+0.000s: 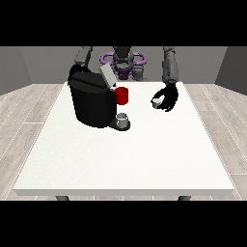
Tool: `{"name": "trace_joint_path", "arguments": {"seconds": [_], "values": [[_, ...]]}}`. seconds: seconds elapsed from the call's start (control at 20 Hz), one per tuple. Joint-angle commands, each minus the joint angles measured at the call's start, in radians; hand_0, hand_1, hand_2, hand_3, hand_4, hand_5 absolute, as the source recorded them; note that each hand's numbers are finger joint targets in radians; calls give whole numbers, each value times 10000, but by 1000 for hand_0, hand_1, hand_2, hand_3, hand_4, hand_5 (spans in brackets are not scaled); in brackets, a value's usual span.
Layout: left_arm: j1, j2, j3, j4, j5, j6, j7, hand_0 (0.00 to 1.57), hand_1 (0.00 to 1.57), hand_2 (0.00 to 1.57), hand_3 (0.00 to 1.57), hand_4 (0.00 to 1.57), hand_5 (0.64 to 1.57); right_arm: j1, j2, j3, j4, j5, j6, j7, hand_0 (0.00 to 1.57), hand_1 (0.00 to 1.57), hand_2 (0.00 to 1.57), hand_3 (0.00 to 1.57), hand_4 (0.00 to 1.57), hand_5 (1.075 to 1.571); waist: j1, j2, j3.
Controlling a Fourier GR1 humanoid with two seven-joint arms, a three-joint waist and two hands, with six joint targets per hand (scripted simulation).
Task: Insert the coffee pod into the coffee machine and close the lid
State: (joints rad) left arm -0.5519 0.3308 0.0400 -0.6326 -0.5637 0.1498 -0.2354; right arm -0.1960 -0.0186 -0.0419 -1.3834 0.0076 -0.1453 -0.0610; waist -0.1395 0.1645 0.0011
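A black coffee machine [91, 102] stands at the table's back left, its grey lid [107, 75] tilted up and open. A grey cup [123, 118] sits on its drip tray at the front. The small white coffee pod [156, 102] is held just above the table by the hand at the view's right [167, 98], whose black fingers curl round it, to the right of the machine. The hand at the view's left is partly hidden behind the machine; its forearm shows.
The machine's red pod holder juts from its right side, above the cup. The white table [130, 159] stretches wide towards the camera; its edges lie over a wooden floor.
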Motion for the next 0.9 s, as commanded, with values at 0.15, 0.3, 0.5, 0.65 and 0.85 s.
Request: {"name": "trace_joint_path", "arguments": {"seconds": [0.15, 0.3, 0.5, 0.65, 0.85], "values": [[-314, 758, -95, 690, -780, 270, -247, 970, 970, 1054, 793, 319, 1571, 104, -74, -23, -76, -217, 285, -236, 0, 0, 0, 0, 487, 1571, -323, 346, -15], [-288, -236, -606, 316, -1183, 425, 206, 1174, 1174, 1286, 1183, 412, 1571, -413, -179, -446, 811, -338, -94, -319, 0, 0, 0, 0, 414, 1571, 305, -132, -11], [-1032, 212, -364, 246, -821, -710, -84, 1424, 1424, 1457, 1423, 564, 1571, -178, -95, -224, 693, -282, -61, -78, 0, 0, 0, 0, 445, 1571, 138, -420, -8], [-1425, 55, -306, 77, -644, -1017, -183, 1450, 1450, 1452, 1388, 623, 1571, -370, -129, -228, 552, -294, -230, 782, 0, 0, 0, 0, 438, 1571, 5, -746, -11], [-1779, 23, -482, -462, -678, -1764, -235, 1323, 1323, 1383, 1352, 581, 1571, -402, -112, -420, 1341, -354, -151, -60, 0, 0, 0, 0, 490, 1571, 400, -757, -9]]}}
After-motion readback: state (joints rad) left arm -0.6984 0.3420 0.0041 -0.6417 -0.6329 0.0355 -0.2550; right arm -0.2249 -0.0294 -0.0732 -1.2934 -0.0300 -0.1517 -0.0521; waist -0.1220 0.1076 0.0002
